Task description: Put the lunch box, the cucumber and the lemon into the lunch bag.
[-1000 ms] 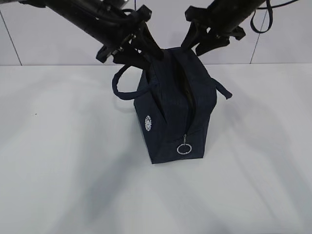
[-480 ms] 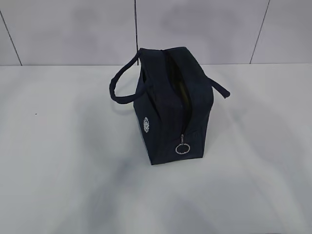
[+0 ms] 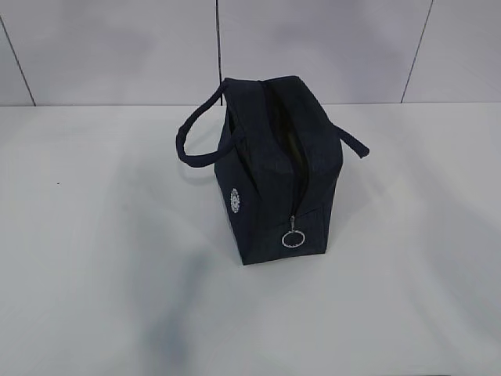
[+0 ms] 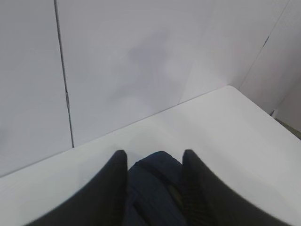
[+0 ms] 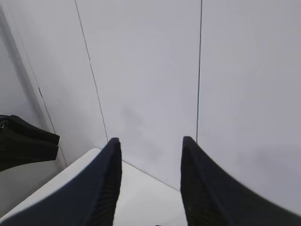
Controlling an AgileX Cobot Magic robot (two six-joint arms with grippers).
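Observation:
The dark navy lunch bag stands upright in the middle of the white table, with its ring pull hanging at the near end and its round white logo on the left side. Its top slit gapes a little and shows something yellowish-green inside that I cannot identify. The lunch box, cucumber and lemon are not in view. Neither gripper shows in the exterior view. My left gripper is open and empty, high above the bag. My right gripper is open and empty, facing the wall.
The bag's two loop handles droop to the left and right. A white panelled wall stands behind the table. A black arm part shows at the left edge of the right wrist view.
Both grippers were at the bag's top a second ago and have left the exterior view. The bag's top has settled and the handles have dropped.

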